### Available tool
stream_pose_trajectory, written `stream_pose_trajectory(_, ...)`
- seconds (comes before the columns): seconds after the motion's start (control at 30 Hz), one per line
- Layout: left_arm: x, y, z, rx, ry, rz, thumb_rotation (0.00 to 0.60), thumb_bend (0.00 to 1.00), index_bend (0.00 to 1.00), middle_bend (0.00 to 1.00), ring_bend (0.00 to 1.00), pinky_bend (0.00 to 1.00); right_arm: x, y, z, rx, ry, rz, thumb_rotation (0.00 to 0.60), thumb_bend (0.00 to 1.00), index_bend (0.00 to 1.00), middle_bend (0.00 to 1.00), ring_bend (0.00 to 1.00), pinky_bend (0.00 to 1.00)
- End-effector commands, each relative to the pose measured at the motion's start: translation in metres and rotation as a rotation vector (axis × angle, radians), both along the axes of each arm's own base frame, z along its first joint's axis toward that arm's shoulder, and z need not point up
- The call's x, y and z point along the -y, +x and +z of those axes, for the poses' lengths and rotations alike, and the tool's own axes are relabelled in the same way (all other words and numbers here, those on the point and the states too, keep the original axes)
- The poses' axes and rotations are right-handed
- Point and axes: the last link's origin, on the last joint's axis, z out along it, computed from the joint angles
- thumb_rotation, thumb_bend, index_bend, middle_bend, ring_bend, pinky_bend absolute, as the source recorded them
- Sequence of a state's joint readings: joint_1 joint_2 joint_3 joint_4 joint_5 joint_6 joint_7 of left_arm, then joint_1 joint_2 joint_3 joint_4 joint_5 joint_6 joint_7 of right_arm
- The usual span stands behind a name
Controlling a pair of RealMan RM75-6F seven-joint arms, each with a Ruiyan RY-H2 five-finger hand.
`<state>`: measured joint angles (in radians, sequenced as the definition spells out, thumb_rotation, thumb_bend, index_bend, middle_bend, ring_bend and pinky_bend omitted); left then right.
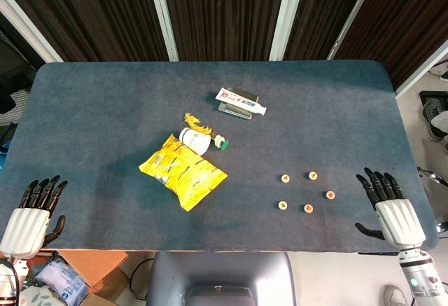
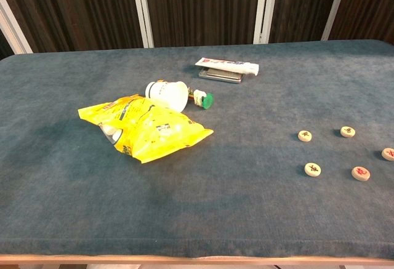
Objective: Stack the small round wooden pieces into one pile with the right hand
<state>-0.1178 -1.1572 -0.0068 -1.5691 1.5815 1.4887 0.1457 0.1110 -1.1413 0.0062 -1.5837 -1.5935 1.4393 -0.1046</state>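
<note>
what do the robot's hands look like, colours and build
Both the left hand and the right hand have glossy black fingers on a white, ribbed back shell, with a black thumb at the side. The right hand's wrist is a pale grey cylinder with a small teal mark. A loose black cable shows by the left wrist. The chest view shows neither hand.

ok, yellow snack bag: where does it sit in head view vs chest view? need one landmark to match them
Head view: yellow snack bag lies left of centre on the blue table, just below the white bottle.
Chest view: the bag lies left of centre, in front of the same bottle.
Shared landmark: the green cap of the small bottle beside the white one, pointing toward the side with the round wooden pieces.
</note>
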Motion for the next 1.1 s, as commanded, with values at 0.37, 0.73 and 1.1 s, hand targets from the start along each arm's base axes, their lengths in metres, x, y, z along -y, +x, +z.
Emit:
stream_pose_trajectory(0.37,-0.007,0.0,-0.002,0.023,-0.038,-0.004,0.6,0.5,0.0,0.0,0.02,0.05,0.024,0.014,-0.022,-0.034,0.086,0.098,0.6,0.09,0.11,0.0,0.0,0.0)
stream_pose_trajectory(0.73,-0.01,0.002,-0.006,0.014,-0.057,-0.01,0.6,0.5,0.0,0.0,0.02,0.05,0.074,0.059,-0.084,-0.136,0.314,0.263,0.6,0.24,0.41,0.0,0.0,0.0)
stream_pose_trajectory(1.1,-0.005,0.001,-0.004,0.013,-0.053,-0.013,0.6,0.51,0.0,0.0,0.02,0.04,0.09,0.064,-0.13,-0.177,0.4,0.297,0.6,0.39,0.56,0.0,0.0,0.0)
